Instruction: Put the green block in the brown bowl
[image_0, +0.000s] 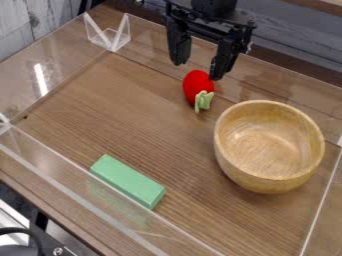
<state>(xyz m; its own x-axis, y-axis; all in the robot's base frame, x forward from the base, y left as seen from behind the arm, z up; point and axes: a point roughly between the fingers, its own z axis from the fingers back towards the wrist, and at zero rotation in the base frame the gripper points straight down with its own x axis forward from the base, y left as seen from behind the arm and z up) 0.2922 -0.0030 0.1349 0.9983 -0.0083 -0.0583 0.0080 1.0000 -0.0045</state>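
The green block (127, 180) lies flat on the wooden table near the front left, angled from upper left to lower right. Over to the right rests the brown bowl (270, 144), round and holding nothing. My gripper (201, 60) hangs at the back centre with its black fingers spread open and nothing between them. It is well behind the block and up and left of the bowl, just above a small red object.
A small red rounded object with a green stem (199, 88) stands just below the gripper, close to the bowl's left rim. Clear plastic walls (80, 190) fence the table. A clear folded stand (107, 35) sits at the back left.
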